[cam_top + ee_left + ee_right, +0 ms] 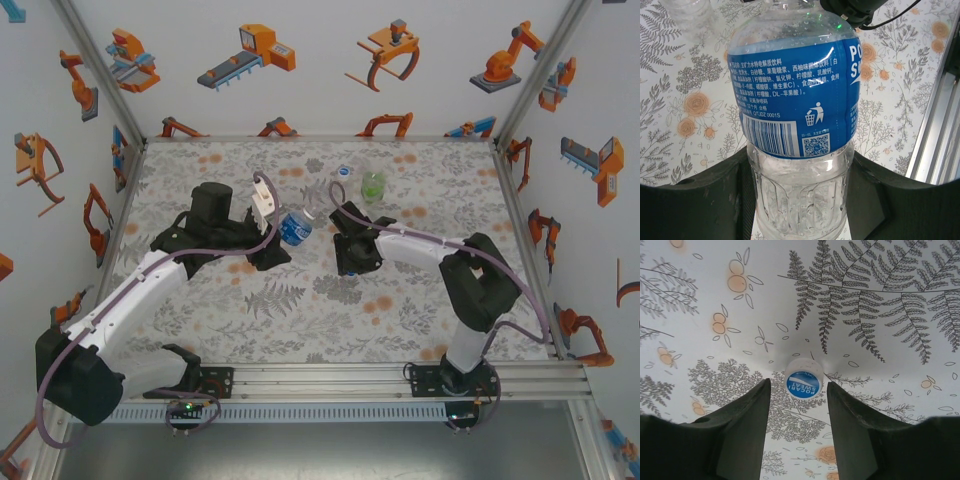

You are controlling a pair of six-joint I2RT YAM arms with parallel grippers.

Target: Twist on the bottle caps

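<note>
Plainly clamped the left fingers (715,200) on the blue-label bottle (790,100), one dark finger against each side of the clear ribbed part below the label, at the bottom centre of the left wrist frame. Showed droplets on that bottle's clear wall; could not tell whether any liquid stood inside. Caught part of a plain clear bottle (690,15) in the upper left corner of the same frame, apart from the held one.

Spread the right fingers (740,430) partway, gripping nothing. Found a white cap (804,377) with a round blue sticker lying on the tabletop (880,315) at the centre of the right wrist frame, in the gap between the two fingertips and touching neither.

Placed the green bottle (373,185) above and right of centre in the top frame, just above the right fingers and apart from them; could not make out its contents.
</note>
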